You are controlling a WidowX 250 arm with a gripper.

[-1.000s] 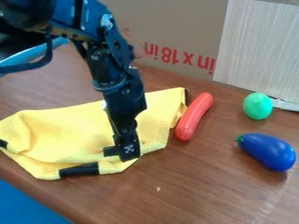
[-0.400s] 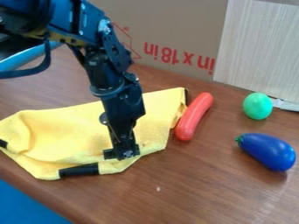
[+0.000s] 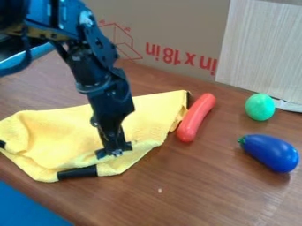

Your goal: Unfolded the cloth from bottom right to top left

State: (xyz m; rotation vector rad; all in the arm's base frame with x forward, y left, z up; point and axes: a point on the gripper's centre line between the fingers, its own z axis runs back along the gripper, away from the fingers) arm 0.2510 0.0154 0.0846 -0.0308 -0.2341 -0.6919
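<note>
The rumpled yellow cloth lies on the brown table, the gripper over its near part; it is clamped. Cardboard stands behind.

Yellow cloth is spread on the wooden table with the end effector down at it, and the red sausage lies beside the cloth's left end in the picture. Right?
Not left: the camera view shows the red sausage beside the yellow cloth's right end.
</note>
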